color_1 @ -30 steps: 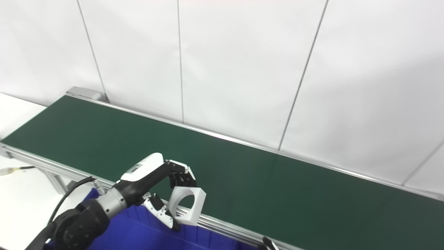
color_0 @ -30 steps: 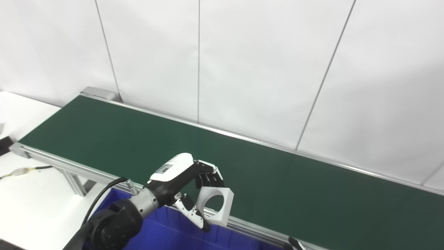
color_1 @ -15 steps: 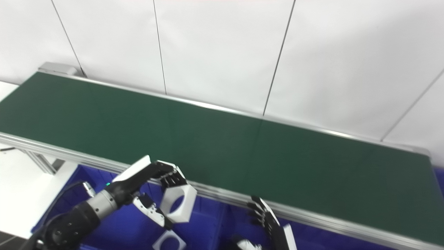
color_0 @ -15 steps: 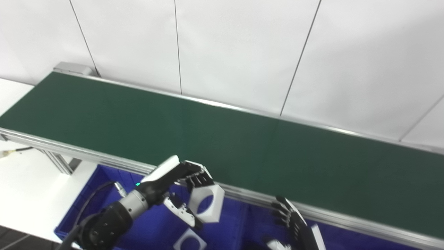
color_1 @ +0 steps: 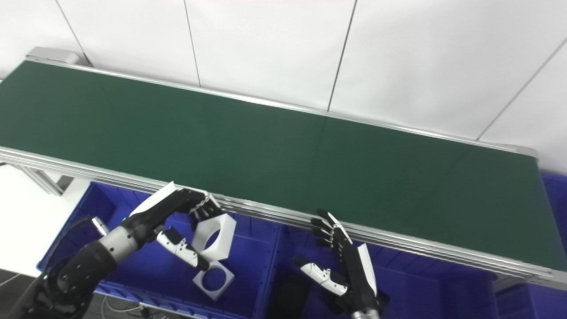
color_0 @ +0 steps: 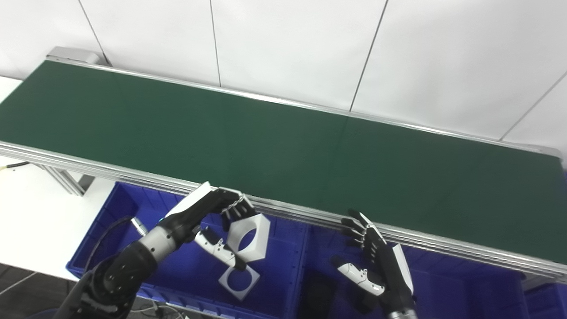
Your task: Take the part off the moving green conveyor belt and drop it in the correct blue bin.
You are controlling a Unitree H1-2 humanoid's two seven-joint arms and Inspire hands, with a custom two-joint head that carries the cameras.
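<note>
Right hand (color_0: 376, 261) hangs empty over a blue bin (color_0: 443, 288), fingers spread. Left hand (color_0: 212, 217) grips the white block (color_0: 247, 237) with its round hole, above the left bin (color_0: 106, 230), where another white block (color_0: 238, 281) lies. Beyond, the green conveyor belt (color_0: 266, 146).

2 white parts (color_0: 248, 237), 2 blue bins (color_0: 283, 283), 2 hands (color_0: 208, 217)

No writing, label, brand or number can be read anywhere — not on the green belt (color_0: 283, 146), nor on the blue bin (color_0: 110, 230) below it.
</note>
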